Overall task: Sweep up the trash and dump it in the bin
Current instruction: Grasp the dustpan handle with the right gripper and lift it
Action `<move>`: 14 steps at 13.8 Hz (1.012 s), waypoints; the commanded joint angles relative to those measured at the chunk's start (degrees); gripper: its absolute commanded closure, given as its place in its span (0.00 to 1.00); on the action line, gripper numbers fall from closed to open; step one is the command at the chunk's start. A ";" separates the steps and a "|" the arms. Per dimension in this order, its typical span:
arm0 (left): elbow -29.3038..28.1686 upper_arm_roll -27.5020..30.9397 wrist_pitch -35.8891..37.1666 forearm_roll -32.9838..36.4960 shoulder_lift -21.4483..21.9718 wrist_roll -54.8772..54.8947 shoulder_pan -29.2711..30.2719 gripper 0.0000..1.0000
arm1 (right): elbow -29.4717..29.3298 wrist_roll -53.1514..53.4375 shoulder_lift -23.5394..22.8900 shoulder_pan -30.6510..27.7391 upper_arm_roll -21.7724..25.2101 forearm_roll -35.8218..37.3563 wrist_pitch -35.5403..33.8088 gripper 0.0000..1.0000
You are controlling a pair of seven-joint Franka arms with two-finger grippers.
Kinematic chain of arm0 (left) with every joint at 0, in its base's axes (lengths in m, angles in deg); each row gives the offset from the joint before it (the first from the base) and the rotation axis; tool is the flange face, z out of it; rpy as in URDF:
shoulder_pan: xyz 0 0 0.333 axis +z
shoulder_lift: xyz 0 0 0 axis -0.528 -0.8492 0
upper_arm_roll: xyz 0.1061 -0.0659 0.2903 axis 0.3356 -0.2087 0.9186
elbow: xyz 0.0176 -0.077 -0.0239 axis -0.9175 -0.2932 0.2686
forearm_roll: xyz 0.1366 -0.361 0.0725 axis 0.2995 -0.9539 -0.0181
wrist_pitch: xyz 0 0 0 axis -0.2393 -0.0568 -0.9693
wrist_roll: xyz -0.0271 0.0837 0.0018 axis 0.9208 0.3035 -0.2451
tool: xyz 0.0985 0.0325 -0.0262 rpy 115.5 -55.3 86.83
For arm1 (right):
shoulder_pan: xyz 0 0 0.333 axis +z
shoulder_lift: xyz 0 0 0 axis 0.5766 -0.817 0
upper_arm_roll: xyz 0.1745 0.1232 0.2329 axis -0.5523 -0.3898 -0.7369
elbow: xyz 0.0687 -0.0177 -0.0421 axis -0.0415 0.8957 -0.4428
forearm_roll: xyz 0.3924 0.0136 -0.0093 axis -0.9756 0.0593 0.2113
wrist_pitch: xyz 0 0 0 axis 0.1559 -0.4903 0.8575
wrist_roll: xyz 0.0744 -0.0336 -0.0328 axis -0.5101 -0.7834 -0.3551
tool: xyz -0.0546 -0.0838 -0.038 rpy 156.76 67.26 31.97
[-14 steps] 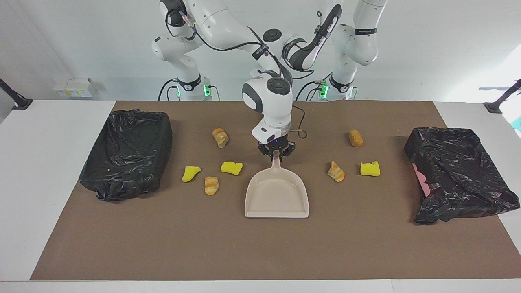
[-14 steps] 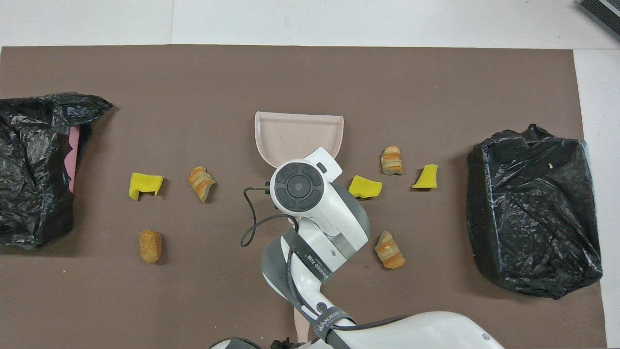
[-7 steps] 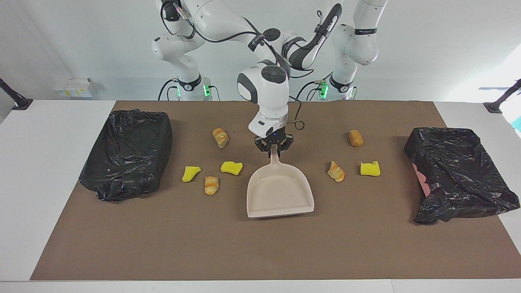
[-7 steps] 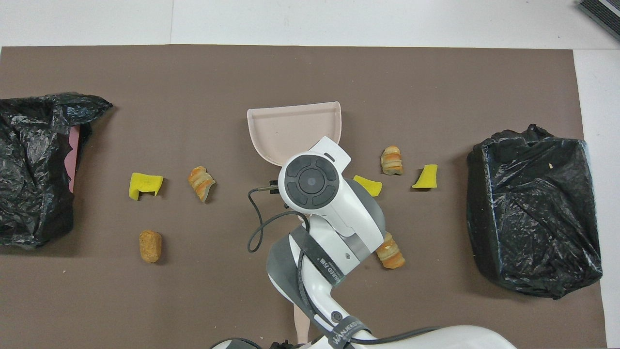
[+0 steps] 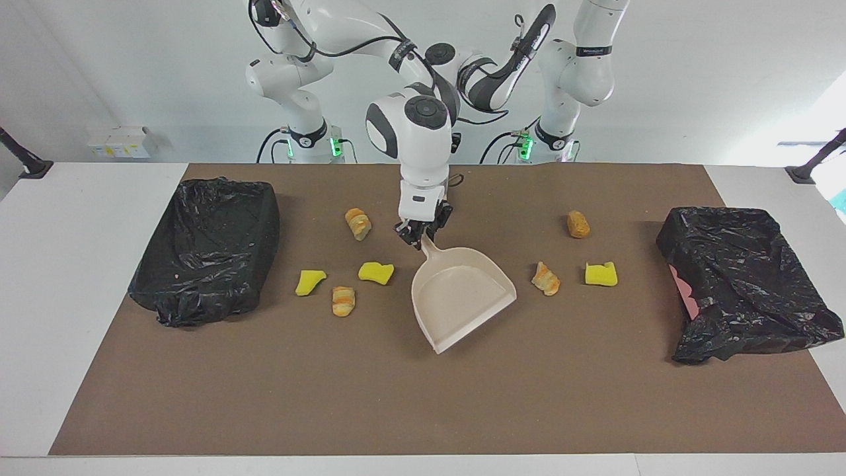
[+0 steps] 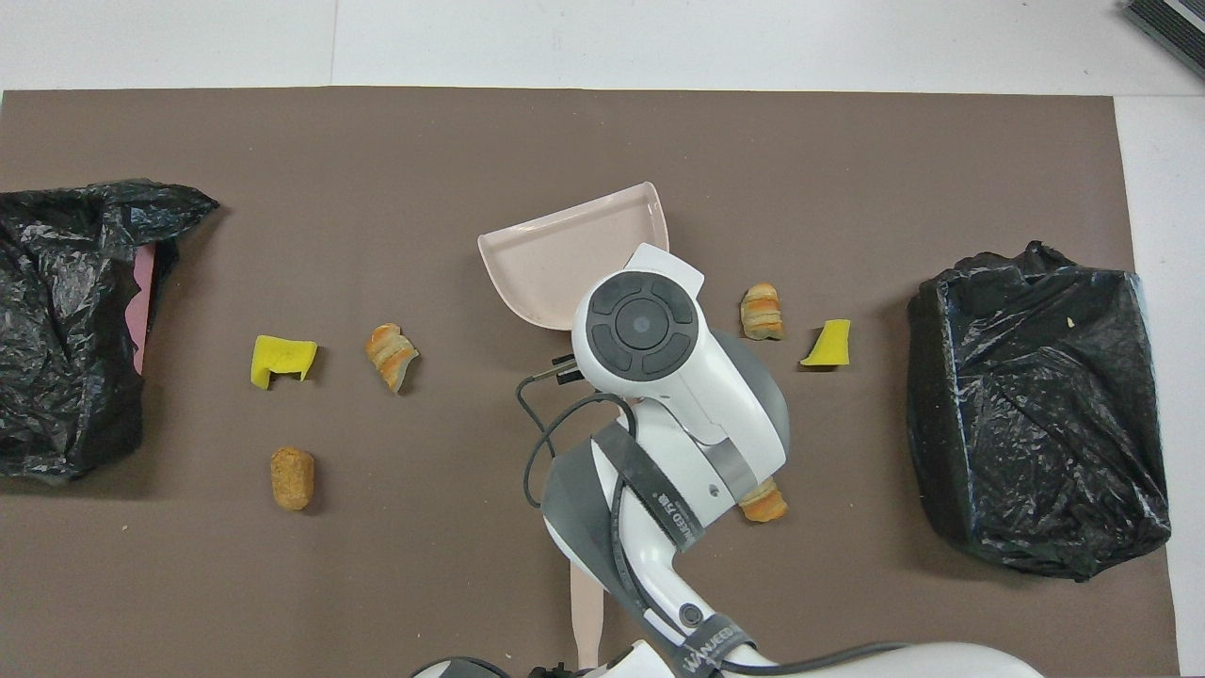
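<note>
My right gripper (image 5: 421, 235) is shut on the handle of the beige dustpan (image 5: 462, 297), which is angled with its mouth away from the robots and toward the left arm's end. Four pieces of trash lie toward the right arm's end: a bread lump (image 5: 357, 223), a yellow sponge (image 5: 375, 272), another sponge (image 5: 309, 281) and a bread lump (image 5: 343, 301). Three lie toward the left arm's end: a bread lump (image 5: 546, 278), a sponge (image 5: 601, 274) and a brown lump (image 5: 578, 224). The left arm reaches low near the robots' edge, its gripper closing; only dark tips of my left gripper (image 6: 546, 670) show.
A black bag-lined bin (image 5: 205, 251) stands at the right arm's end of the brown mat, another bin (image 5: 747, 284) at the left arm's end. A pale beige stick (image 6: 584, 612) shows near the robots' edge, partly hidden under the right arm.
My right gripper has moved toward the right arm's end with the dustpan and swung it, so the pan's mouth now slants toward the left arm's end. No trash has moved.
</note>
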 commanded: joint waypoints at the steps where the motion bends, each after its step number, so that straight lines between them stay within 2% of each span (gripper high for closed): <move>1: 1.52 0.87 4.49 -1.05 0.98 -0.42 0.25 1.00 | 0.85 -16.20 0.90 -2.75 -0.52 -0.90 -2.02 1.00; 4: 5.64 1.22 15.54 -1.05 2.03 0.11 3.76 1.00 | 0.85 -29.85 0.63 -5.04 -0.52 -0.90 -3.35 1.00; 7: 9.69 1.31 23.30 -0.70 2.82 0.29 12.09 1.00 | 0.85 -38.65 -0.59 -5.40 -0.43 -0.38 -3.62 1.00; 12: 13.83 1.23 24.64 3.24 2.21 1.78 26.60 1.00 | 0.85 -52.98 -1.30 -6.27 -0.34 0.50 -3.62 1.00; 14: 14.71 1.23 24.64 4.30 1.94 1.78 32.58 1.00 | 0.85 -54.85 -1.39 -6.28 -0.25 1.11 -4.14 1.00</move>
